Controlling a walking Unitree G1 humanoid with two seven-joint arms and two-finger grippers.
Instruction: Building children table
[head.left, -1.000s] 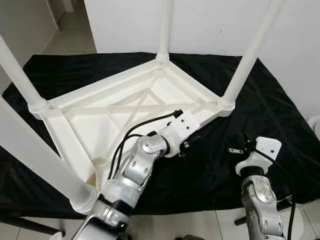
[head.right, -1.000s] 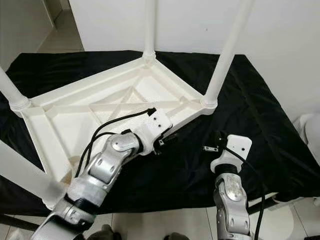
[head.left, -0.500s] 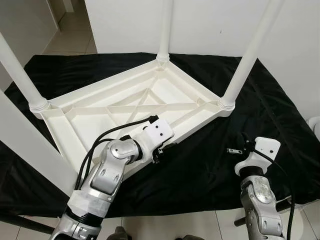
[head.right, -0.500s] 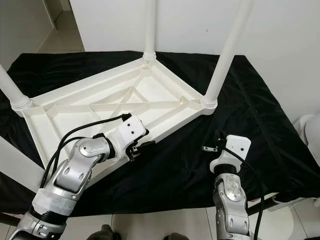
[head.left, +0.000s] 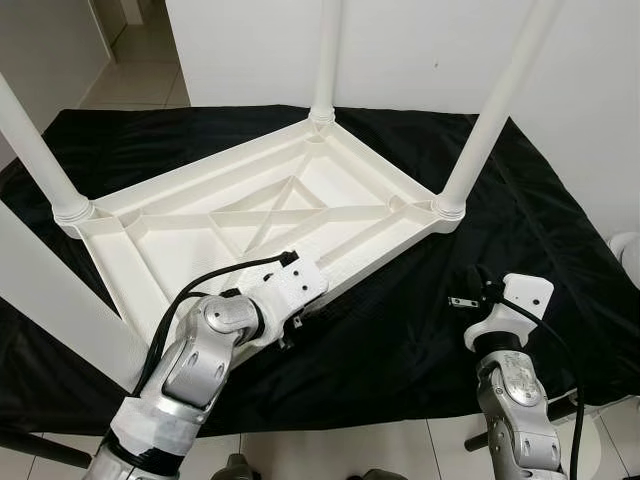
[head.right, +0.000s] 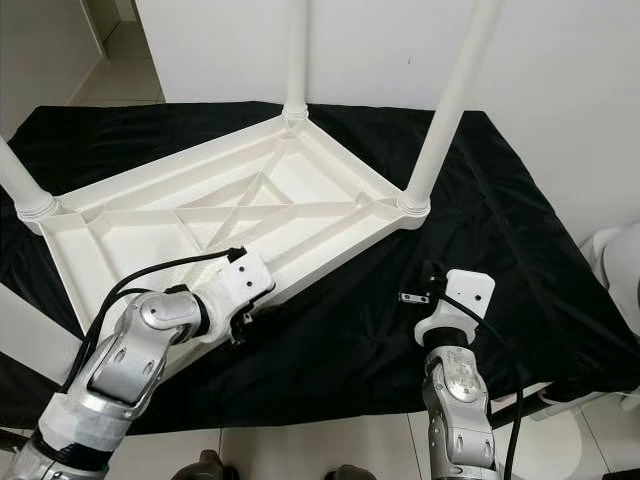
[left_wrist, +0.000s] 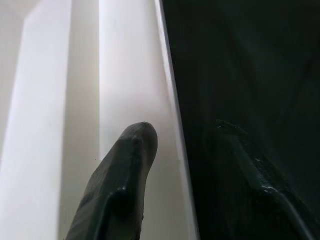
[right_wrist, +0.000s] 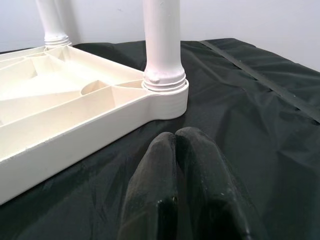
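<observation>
Black-draped surface (head.left: 560, 220) bearing upturned white children table (head.left: 250, 215), legs up; left gripper (head.left: 290, 325), fingers spread astride its 6 o'clock rim, has slid toward 7 o'clock; right gripper (head.left: 478, 290), fingers pressed together, idle at 4 o'clock.

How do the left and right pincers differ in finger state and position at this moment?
The left pincer is open, one finger over the white tabletop's rim, the other over the black cloth; the right pincer is shut, fingers pressed together. The left sits at the table's near edge; the right hangs apart, facing a leg. Both hold nothing.
</observation>
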